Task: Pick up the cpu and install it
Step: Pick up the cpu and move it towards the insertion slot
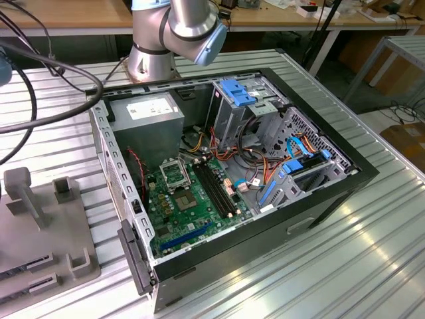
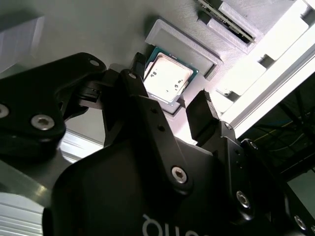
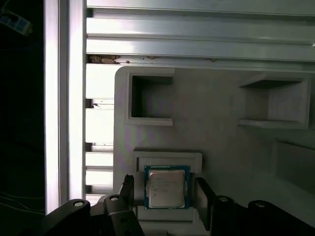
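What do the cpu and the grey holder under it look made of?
The cpu has a silver-grey lid, apparently metal given its bright glare, rimmed by green circuit board. The holder looks like matte grey plastic: dull, uniform, no shine.

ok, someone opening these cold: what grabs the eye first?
In the exterior view, the open computer case lies mid-table with its green motherboard exposed. In the first wrist view, the shiny cpu sits in a grey holder. The end effector straddles it, fingers open on either side and not gripping.
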Controlling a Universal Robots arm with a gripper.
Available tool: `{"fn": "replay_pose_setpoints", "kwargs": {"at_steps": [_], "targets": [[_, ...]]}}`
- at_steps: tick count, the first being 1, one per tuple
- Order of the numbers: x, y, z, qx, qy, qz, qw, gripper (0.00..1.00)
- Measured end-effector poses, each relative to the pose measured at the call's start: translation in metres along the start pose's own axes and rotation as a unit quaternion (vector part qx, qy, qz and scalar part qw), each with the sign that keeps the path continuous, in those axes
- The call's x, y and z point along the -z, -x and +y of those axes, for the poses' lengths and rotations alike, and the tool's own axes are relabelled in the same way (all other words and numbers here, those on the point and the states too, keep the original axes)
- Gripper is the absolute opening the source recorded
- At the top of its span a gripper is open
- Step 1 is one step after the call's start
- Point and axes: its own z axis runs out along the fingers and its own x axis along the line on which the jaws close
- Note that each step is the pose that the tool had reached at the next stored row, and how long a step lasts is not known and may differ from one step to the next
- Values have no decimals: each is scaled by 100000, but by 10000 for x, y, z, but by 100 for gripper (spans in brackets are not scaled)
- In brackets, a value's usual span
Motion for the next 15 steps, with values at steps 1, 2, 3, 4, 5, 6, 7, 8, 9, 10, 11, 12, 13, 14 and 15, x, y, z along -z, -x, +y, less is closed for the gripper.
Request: {"fn": "replay_pose_setpoints", "kwargs": {"at_steps": [1,2,3,4,5,6,7,8,9,10,11,12,13,14,15], "targets": [[-5,0,-2,3,5,-6,100000,61],[-11,0,-4,-1,3,-4,100000,61],[-17,0,-5,-3,4,0,100000,61],[-26,0,-7,-4,2,0,100000,61],[-33,0,-9,-2,0,2,100000,61],[-39,0,-10,-4,1,0,100000,61],[-41,0,-11,-4,0,2,100000,61],[-44,0,-12,-1,0,0,100000,61],[-47,0,-13,-2,1,-1,100000,61],[-49,0,-13,-5,-1,2,100000,61],[-52,0,-13,-2,2,1,100000,61],[-54,0,-13,-5,2,1,100000,61],[-56,0,-14,0,-3,1,100000,61],[-57,0,-13,-2,-7,0,100000,61],[-57,1,-13,-1,-4,-7,100000,61]]}}
